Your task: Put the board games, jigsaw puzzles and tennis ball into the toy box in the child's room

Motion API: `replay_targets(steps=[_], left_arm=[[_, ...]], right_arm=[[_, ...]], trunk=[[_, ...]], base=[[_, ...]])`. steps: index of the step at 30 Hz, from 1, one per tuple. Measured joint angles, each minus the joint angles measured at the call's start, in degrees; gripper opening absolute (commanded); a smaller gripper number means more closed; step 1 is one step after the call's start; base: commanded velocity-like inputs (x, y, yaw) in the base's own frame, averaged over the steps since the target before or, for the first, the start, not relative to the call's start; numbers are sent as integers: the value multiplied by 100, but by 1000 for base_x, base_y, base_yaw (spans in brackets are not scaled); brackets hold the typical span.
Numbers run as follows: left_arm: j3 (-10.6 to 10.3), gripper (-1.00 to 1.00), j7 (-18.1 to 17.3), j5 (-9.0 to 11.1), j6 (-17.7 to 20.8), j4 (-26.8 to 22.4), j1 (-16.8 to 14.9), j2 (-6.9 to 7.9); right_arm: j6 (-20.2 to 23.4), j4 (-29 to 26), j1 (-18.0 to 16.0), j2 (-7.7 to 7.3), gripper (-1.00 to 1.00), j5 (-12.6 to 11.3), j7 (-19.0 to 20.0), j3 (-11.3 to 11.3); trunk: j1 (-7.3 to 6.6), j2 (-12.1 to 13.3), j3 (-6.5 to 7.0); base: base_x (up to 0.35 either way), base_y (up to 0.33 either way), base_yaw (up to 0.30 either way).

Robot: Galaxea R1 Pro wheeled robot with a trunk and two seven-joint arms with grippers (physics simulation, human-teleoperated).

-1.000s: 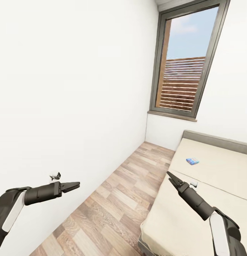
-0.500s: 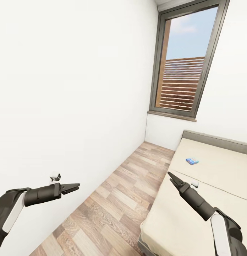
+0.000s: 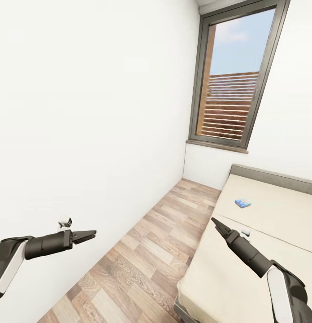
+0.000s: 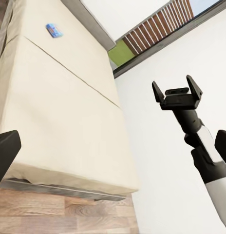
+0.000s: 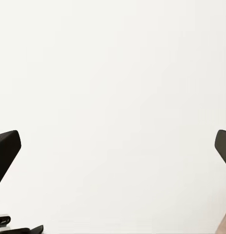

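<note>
Narrow bedroom, head view: white wall takes the whole 9 o'clock side, wood plank floor runs from 6 toward 12 o'clock, ending under a tall dark-framed window at 1 o'clock with sky and brown slats behind it. Bed with beige mattress and grey headboard edge sits at 4 o'clock, against the far wall. One board game, small blue box, lies flat on the mattress at about 3 o'clock, up near the headboard end, apart from both grippers. The small white item at the right arm's wrist is part of the arm. Left gripper at 8 o'clock, over the floor close by the wall, pointing toward 3 o'clock; fingers look edge-on there, but the left wrist view has its dark fingertips at opposite frame edges, so jaws spread wide, holding nothing. Right gripper at 4 o'clock, over the near edge of the bed, pointing toward 11 o'clock; in the left wrist view the right gripper shows jaws wide apart with nothing between them, not touching anything. Right wrist view faces blank white wall, fingertips at both frame edges. Left wrist view also catches the bed with the board game on its far section and the window beyond.
</note>
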Motion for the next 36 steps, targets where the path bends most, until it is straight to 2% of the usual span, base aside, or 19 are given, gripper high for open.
replay_targets(steps=[5,15,23,36], left_arm=[[141,100,-10,20,-13,-17,0,93],[364,100,0,27,-25,-6,0,119],[400,100,0,35,-26,-4,0,119],[407,100,1,32,-28,-4,0,109]], right_arm=[[-2,-99,0,2,100,-45,-23,218],[-17,-130,0,-1,100,-73,-1,280],[-21,-113,0,5,100,-86,-14,283],[-22,-86,0,3,100,-99,-9,276]], trunk=[[0,0,0],[0,0,0],[0,0,-21],[0,0,-131]], base=[[0,0,0],[0,0,0],[0,0,0],[0,0,-3]])
